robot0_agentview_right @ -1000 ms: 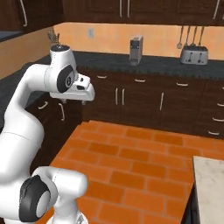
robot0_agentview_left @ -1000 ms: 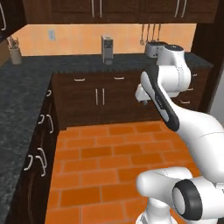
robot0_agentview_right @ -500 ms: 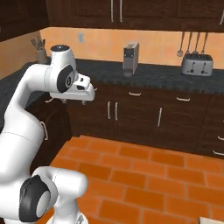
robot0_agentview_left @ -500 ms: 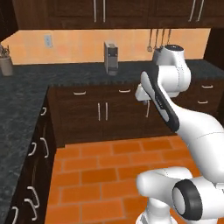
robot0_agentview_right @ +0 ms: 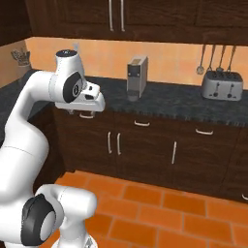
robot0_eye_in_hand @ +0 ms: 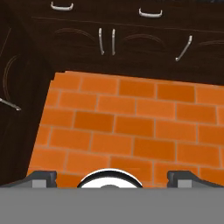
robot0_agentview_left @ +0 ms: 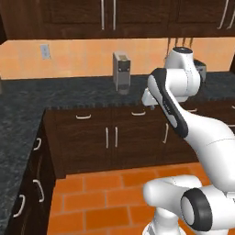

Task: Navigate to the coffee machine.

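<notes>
The coffee machine (robot0_agentview_left: pixel 121 72) is a tall, narrow grey box with a dark front recess, standing on the dark back counter against the orange wall. It sits right of centre in the right base view (robot0_agentview_right: pixel 136 77). My gripper (robot0_agentview_left: pixel 149 100) hangs from the bent arm in front of the counter edge, to the right of the machine and nearer than it. From the other side the gripper (robot0_agentview_right: pixel 80 112) is left of the machine. It points down at the orange brick floor (robot0_eye_in_hand: pixel 131 118), and its fingertips (robot0_eye_in_hand: pixel 42 176) stand wide apart, open, with nothing between them.
A low silver toaster (robot0_agentview_right: pixel 222 85) sits at the right of the back counter, under hanging utensils (robot0_agentview_right: pixel 211 59). Dark base cabinets (robot0_agentview_right: pixel 145 150) with silver handles run below. A second dark counter (robot0_agentview_left: pixel 18 147) runs along the left side. Upper cabinets (robot0_agentview_left: pixel 110 18) hang overhead.
The whole picture has shifted: the base has driven closer to the back counter, so the coffee machine and cabinets loom larger. The arm keeps its pose.
</notes>
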Controlling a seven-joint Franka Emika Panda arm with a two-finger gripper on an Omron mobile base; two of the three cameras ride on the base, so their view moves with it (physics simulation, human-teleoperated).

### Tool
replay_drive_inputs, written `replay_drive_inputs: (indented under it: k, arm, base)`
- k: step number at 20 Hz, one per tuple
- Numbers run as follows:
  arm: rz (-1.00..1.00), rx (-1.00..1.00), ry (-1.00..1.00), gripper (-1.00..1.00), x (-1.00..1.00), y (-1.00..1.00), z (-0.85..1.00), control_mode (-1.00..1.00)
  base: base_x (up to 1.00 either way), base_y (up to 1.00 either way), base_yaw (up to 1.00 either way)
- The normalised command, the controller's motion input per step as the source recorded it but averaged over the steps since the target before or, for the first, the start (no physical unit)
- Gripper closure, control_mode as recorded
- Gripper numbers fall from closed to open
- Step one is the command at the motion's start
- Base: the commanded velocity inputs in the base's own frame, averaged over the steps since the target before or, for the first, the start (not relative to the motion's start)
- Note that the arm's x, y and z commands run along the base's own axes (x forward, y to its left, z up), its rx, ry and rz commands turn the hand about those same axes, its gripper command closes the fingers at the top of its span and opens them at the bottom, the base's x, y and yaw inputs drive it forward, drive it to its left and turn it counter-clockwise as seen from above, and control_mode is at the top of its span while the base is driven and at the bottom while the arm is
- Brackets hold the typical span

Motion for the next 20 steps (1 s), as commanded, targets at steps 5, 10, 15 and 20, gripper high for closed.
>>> replay_drive_inputs:
  k: [5,10,15,20]
  arm:
    - [0.00,0.00,0.00,-1.00,0.00,0.00,0.00,1.00]
    - [0.00,0.00,0.00,-1.00,0.00,0.00,0.00,1.00]
    - [0.00,0.00,0.00,-1.00,0.00,0.00,0.00,1.00]
    - [0.00,0.00,0.00,-1.00,0.00,0.00,0.00,1.00]
  base:
    - [1.00,-0.13,0.00]
    - [1.00,-0.15,0.00]
    - [1.00,-0.13,0.00]
    - [1.00,-0.07,0.00]
